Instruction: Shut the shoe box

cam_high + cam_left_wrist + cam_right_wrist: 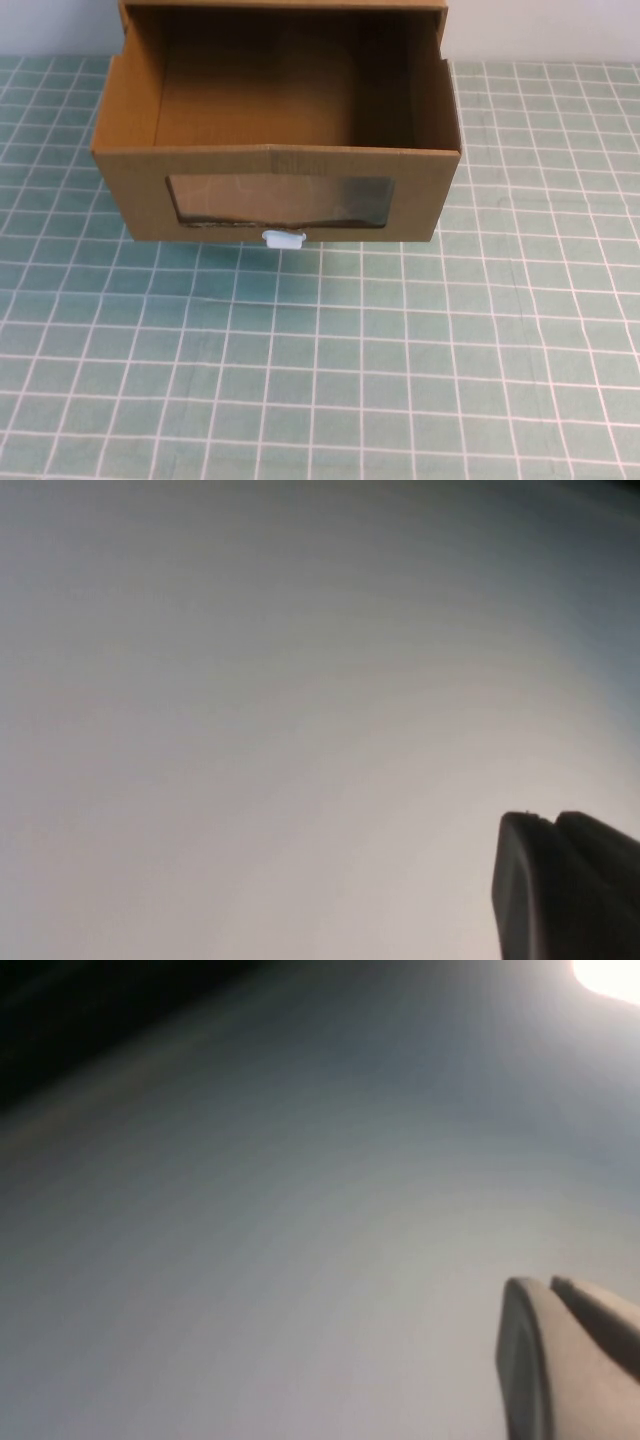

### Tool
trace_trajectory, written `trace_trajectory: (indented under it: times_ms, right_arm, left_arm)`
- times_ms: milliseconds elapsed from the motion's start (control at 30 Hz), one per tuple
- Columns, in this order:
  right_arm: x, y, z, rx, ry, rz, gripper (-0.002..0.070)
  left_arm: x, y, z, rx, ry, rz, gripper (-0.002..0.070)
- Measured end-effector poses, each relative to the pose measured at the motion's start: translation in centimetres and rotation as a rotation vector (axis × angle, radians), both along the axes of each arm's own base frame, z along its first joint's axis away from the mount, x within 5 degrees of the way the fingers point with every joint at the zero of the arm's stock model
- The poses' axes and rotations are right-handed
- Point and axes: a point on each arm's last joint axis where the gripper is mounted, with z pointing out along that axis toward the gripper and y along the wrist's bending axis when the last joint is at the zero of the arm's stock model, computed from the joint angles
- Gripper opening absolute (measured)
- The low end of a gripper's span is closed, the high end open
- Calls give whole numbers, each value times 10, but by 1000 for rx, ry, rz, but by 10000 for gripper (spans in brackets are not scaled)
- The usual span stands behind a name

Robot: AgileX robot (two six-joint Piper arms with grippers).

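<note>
**The drawer box sits open, and both arms are far from it**

The left gripper (560, 880) shows only in the left wrist view. Its dark fingers sit pressed together, side by side, with just a thin line between them. They hold nothing. All that lies past them is a plain pale gray surface.

The right gripper (565, 1355) shows only in the right wrist view. Its gray fingers are pressed together too, and they pinch nothing. Past them is more pale gray, with a dark band in one corner and a bright light (610, 975) in another.

Neither gripper shows in the high view, so both are away from the box and touch nothing on the table.

The table (320, 380) has a green cover with white squares. Its near part is bare. Farther back stands the shoe box (280, 170), made of brown cardboard. Its drawer is pulled out toward the robot, and you can look down into it. The front panel has a clear window (280, 202). A small white pull tab (283, 238) sits just below the window, at the bottom edge of the panel. Behind the drawer, the outer shell (285, 6) of the box sits at the far edge of the table, in front of a pale wall.
</note>
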Motion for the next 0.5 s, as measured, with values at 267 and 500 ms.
trace_trajectory:
  times_ms: [267,500]
  right_arm:
    - [80,-1,28,-4,740,-15,-14]
    - [117,-9,24,-86,858,-156,-14]
  left_arm:
    - [89,-14,7,226,601,43,-3]
    - [148,-21,-15,314,822,40,-4]
